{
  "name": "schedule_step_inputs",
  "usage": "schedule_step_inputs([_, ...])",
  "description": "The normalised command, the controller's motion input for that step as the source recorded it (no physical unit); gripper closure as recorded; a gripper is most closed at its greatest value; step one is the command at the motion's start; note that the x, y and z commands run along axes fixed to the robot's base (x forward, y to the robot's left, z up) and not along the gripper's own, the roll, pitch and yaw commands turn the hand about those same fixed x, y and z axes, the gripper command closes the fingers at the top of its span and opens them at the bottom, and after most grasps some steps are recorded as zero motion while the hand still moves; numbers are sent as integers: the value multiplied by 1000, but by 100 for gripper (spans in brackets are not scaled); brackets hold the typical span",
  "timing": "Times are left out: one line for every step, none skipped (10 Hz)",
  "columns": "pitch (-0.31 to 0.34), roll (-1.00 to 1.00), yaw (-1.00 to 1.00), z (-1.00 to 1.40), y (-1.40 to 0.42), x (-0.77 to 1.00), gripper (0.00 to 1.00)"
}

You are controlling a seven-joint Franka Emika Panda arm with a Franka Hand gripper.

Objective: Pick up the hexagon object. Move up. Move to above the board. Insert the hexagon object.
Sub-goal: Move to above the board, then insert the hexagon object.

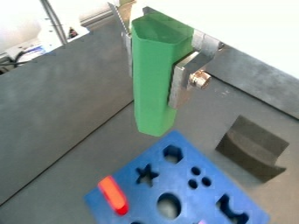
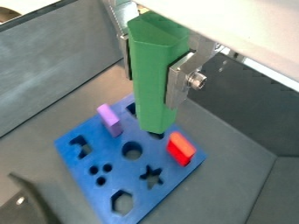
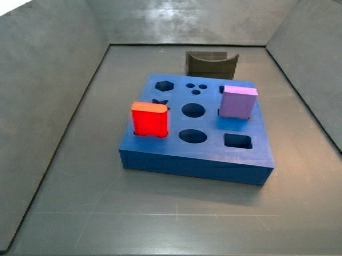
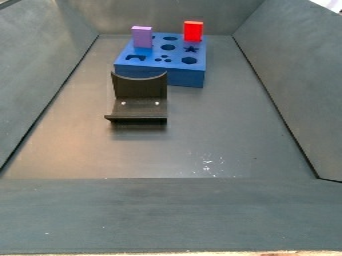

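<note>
Above the board [image 2: 111,162], the gripper [image 2: 156,52] closed on the upright hexagon object [image 2: 152,83], red block [image 3: 150,120] and purple cube [image 3: 238,101] seated in the board, fixture [image 4: 138,97] beside it.

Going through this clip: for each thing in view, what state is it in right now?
Hand: shut on the green rod, up above the board; seen only in the wrist views.
Green rod: held upright, not yet inserted.
Blue board: flat on the floor.
Red block: standing in the board.
Purple cube: seated in the board.
Fixture: on the floor beside the board, empty.
</note>
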Motion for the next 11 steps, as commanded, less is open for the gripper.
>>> schedule_step_inputs([116,16,11,59,-270,84,100])
schedule_step_inputs([13,0,0,0,0,3,100])
schedule_step_inputs([-6,0,0,0,0,0,100])
schedule_step_inputs([-4,0,0,0,0,0,100])
schedule_step_inputs([-7,0,0,0,0,0,100])
schedule_step_inputs([0,7,0,-23,0,-60,100])
schedule_step_inputs([-10,0,0,-3,0,0,100])
schedule_step_inputs([0,0,-91,-409,217,246,100])
schedule_step_inputs([133,23,-400,-977,480,446,100])
schedule_step_inputs([47,50,-314,-1000,569,326,100])
schedule_step_inputs([0,40,-131,-1000,546,209,100])
